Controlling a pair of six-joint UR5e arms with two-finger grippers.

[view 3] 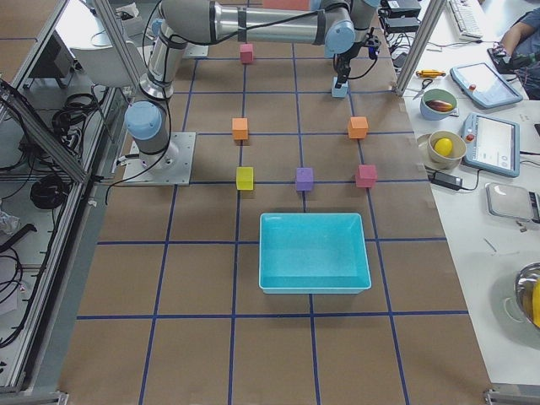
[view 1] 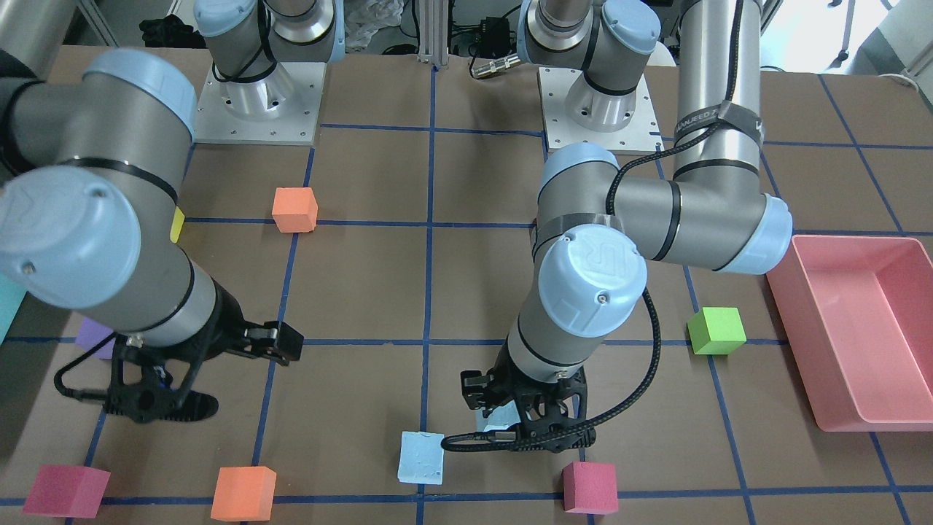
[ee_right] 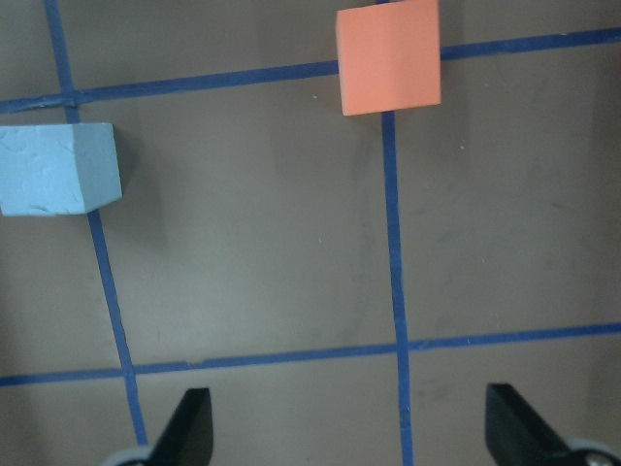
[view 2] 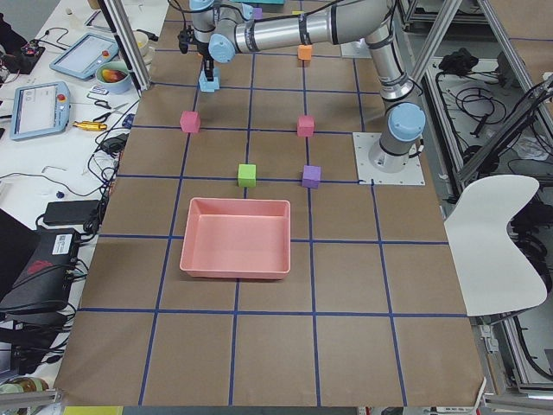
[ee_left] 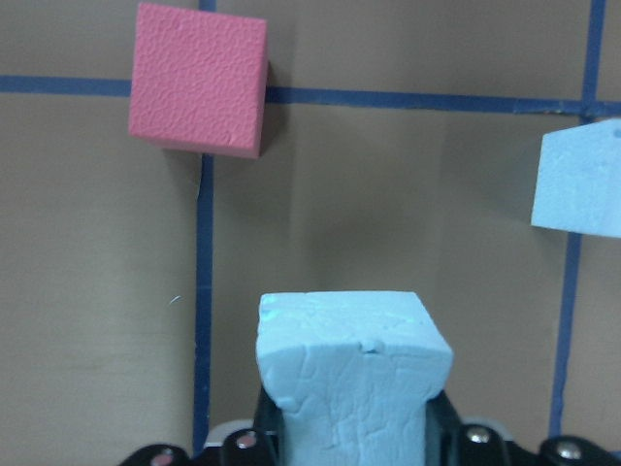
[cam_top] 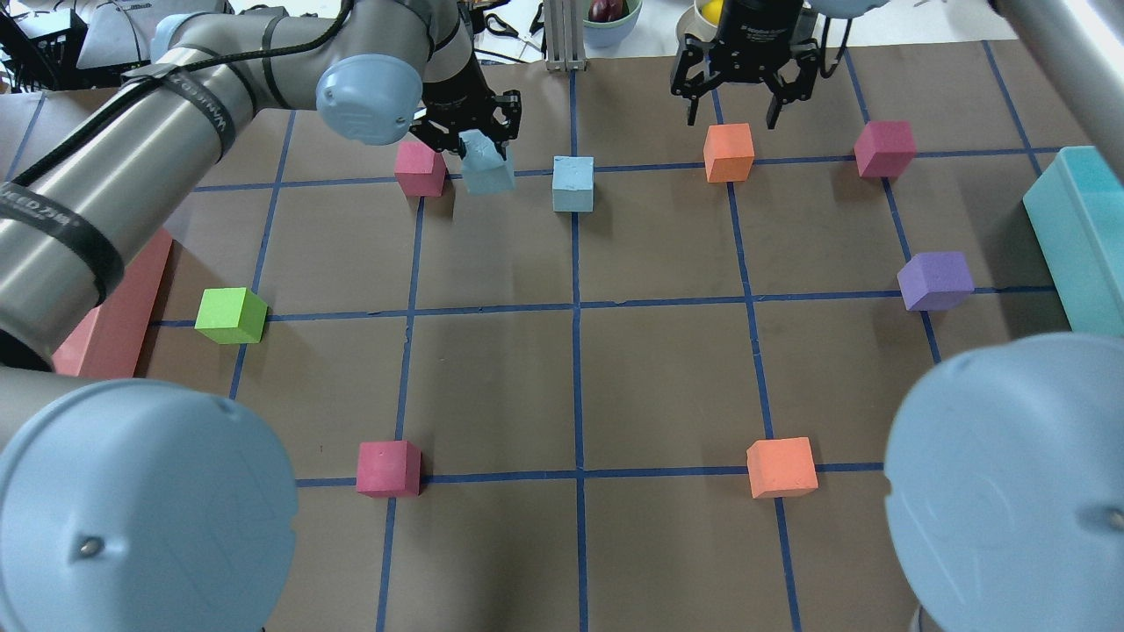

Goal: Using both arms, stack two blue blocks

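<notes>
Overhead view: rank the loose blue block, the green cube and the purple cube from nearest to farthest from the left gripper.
1. The loose blue block, on the centre line just right of the left gripper, which holds the other blue block.
2. The green cube, left side, a row nearer the robot.
3. The purple cube, far over on the right side.

A teal bin [view 3: 314,285] is sitting mid-frame on the brown worktop [view 3: 202,337]. Just above it a yellow cube [view 3: 245,178], a purple cube [view 3: 305,178] and a crimson cube [view 3: 365,175] are lining up in a row; two orange cubes [view 3: 240,128] [view 3: 358,127] are lying farther up. The right arm [view 3: 253,24] is spanning the top, its claw [view 3: 341,72] showing directly above a blue block [view 3: 339,89].
</notes>
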